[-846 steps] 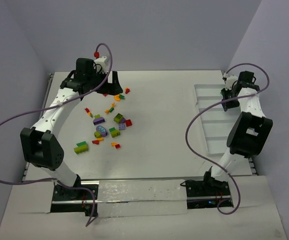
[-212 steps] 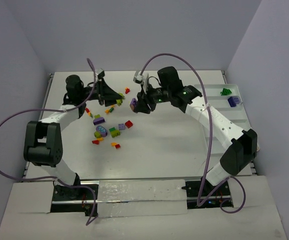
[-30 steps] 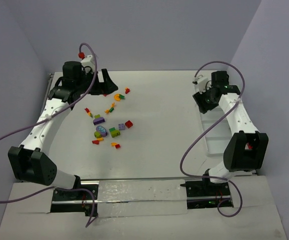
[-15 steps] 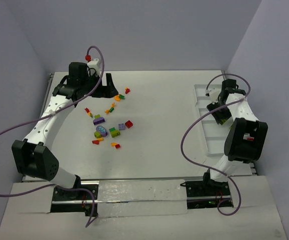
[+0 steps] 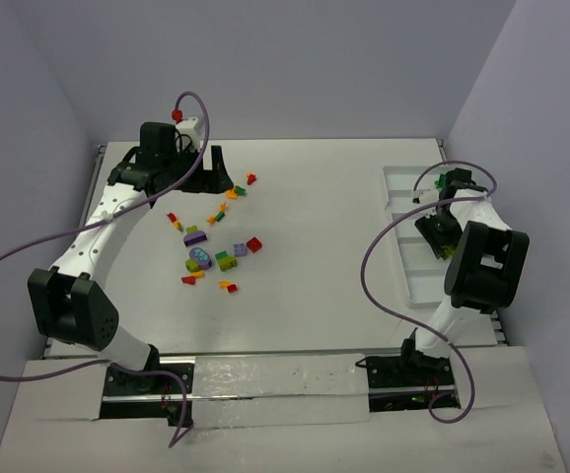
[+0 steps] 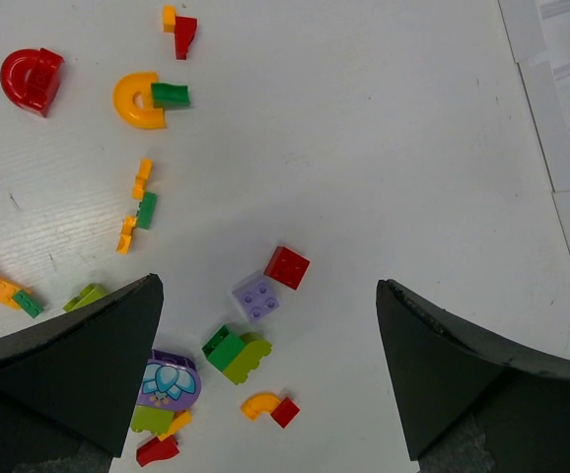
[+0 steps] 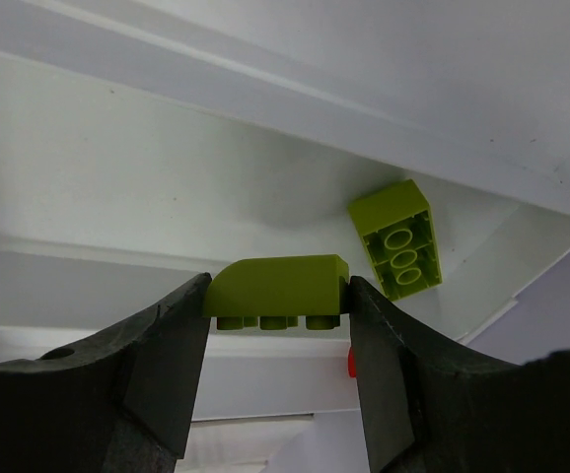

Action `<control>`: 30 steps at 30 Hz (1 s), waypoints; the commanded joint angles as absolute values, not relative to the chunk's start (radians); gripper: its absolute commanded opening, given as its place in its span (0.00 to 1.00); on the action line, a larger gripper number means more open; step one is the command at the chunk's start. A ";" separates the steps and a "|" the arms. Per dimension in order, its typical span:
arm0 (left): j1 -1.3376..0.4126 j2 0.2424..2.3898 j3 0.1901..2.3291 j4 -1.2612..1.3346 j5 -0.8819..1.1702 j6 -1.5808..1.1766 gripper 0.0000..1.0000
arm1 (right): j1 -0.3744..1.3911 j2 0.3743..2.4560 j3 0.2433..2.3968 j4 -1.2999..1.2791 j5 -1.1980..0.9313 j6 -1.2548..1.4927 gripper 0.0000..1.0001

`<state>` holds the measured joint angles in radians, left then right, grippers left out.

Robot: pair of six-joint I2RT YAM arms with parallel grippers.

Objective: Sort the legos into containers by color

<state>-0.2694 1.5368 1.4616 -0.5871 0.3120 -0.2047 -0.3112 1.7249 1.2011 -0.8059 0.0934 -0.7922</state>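
the right gripper (image 7: 277, 296), clamped on a curved lime-yellow plastic brick (image 7: 277, 284), hangs over a compartment of the long white divided tray (image 5: 399, 187) at the right edge of the table (image 5: 334, 256), just beside a matching rectangular lime-yellow brick (image 7: 397, 239), presumably to keep colours together.

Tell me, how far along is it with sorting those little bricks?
Early going. One lime brick lies in the tray. The right gripper holds a second lime brick over the tray, near the first. The left gripper hangs open above the loose bricks, most of them, left unsorted on the table.
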 commanded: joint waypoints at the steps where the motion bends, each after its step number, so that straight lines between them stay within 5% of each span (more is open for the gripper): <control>1: -0.278 1.537 1.520 -0.589 0.298 -0.195 0.99 | -0.342 1.770 1.209 -0.770 0.108 -0.818 0.22; 18: -0.278 1.529 1.503 -0.581 0.298 -0.198 0.99 | -0.400 1.845 1.248 -0.695 0.210 -0.881 0.26; 25: -0.278 1.520 1.487 -0.573 0.293 -0.192 0.99 | -0.402 1.834 1.262 -0.698 0.242 -0.897 0.64; 30: -0.278 1.510 1.476 -0.567 0.287 -0.185 0.99 | -0.402 1.811 1.261 -0.709 0.260 -0.911 0.74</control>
<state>-0.2733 1.5375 1.4620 -0.5874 0.3022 -0.2007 -0.3935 1.8393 1.2251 -0.7215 0.2259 -0.8882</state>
